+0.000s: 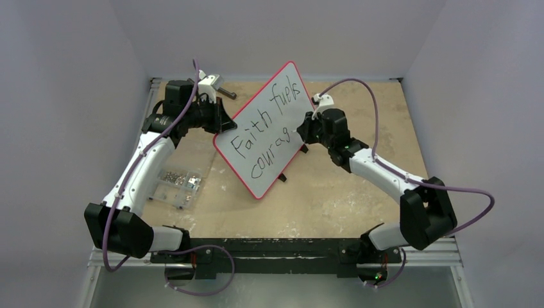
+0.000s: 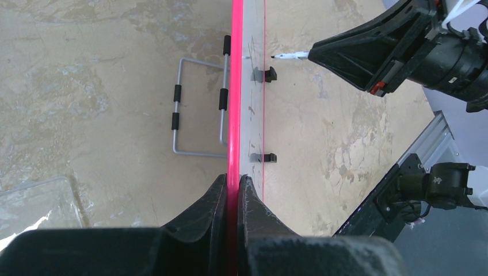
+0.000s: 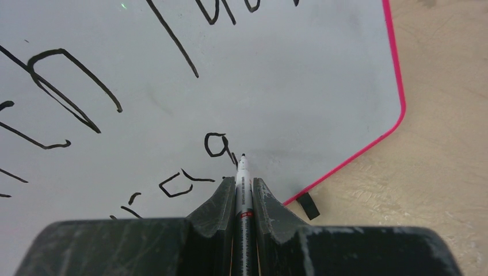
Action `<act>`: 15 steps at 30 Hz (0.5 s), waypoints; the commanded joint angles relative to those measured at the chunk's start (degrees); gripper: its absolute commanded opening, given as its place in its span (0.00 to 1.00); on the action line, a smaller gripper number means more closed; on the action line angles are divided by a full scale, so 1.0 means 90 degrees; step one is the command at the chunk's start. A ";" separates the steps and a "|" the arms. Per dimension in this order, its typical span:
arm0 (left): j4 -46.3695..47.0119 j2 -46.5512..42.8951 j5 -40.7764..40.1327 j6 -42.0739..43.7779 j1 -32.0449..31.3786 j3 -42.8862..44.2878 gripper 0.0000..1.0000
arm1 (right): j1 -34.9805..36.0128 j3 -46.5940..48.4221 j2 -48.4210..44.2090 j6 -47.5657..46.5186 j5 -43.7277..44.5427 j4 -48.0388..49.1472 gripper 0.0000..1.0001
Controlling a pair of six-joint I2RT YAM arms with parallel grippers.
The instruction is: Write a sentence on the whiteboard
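The whiteboard [image 1: 272, 109], glossy white with a thin red rim, stands tilted on the table; it also shows edge-on in the left wrist view [image 2: 248, 103] and face-on in the right wrist view [image 3: 288, 86]. The sentence [image 1: 269, 125] reads "Faith fuels" over "courag" in black strokes [image 3: 216, 145]. My left gripper [image 1: 221, 120] is shut on the board's red rim [image 2: 235, 181]. My right gripper [image 1: 300, 131] is shut on a white marker [image 3: 244, 184]; its black tip hovers just off the board near the tail of the "g". The marker tip [image 2: 285, 56] shows in the left wrist view too.
A clear plastic tray [image 1: 174, 185] with small metal parts lies left of the board. A grey wire stand [image 2: 198, 115] lies behind the board. A white-and-black object [image 1: 215, 85] sits at the back left. Pale grey walls enclose the table.
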 commanded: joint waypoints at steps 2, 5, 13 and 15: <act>0.0270 -0.0216 -0.0423 0.0373 0.0014 0.0009 0.00 | -0.0132 -0.0107 -0.0558 -0.0165 0.0468 0.0177 0.00; 0.0270 -0.0224 -0.0423 0.0373 0.0014 0.0010 0.00 | -0.0275 0.0038 -0.0424 -0.0140 0.0354 0.0189 0.00; 0.0270 -0.0211 -0.0423 0.0373 0.0014 0.0009 0.00 | -0.0380 0.0301 0.0003 -0.0040 -0.0041 0.0371 0.00; 0.0270 -0.0204 -0.0423 0.0373 0.0014 0.0009 0.00 | -0.0381 0.0292 0.0020 -0.0033 -0.0127 0.0430 0.00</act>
